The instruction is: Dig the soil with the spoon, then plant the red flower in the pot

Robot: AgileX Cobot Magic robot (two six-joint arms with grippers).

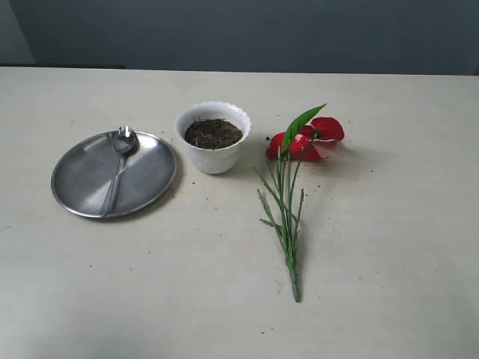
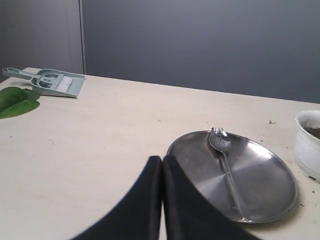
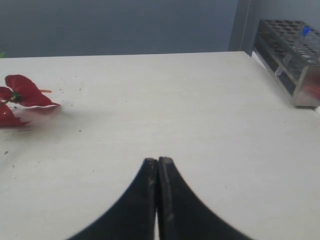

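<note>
- Left gripper (image 2: 162,159): its 2 black fingers are pressed together with nothing between them. It hangs over the table (image 1: 374,262) close to the edge of the plate (image 1: 78,179).
- Right gripper (image 3: 157,161): its 2 fingers are pressed together too, and it holds nothing. It is over a bare bit of table, well apart from the red flower (image 1: 298,143).
- In the exterior view the spoon (image 1: 120,161) lies flat on the round grey metal plate, on the left. Its bowl is by the far rim and its handle points toward the near rim.
- The small white pot (image 1: 213,155) with the wavy rim stands just beside the plate, on its right. It is full of dark soil (image 1: 213,134).
- The red flower lies on its side to the right of the pot, not touching it. Its red petals and 1 green leaf are at the far end, and its thin green stems point toward the near edge.
- The table is pale cream and smooth, with little dark crumbs (image 1: 196,179) of dirt around the pot and the flower (tiny ones).
- A plain grey-blue wall (image 1: 262,34) is behind the table.
- The left wrist view shows a grey-green dustpan (image 2: 55,83) with a brush in it and a big green leaf (image 2: 17,101) lying far off on the table.
- The right wrist view shows a metal rack (image 3: 292,60) with round holes at a corner of the table.
</note>
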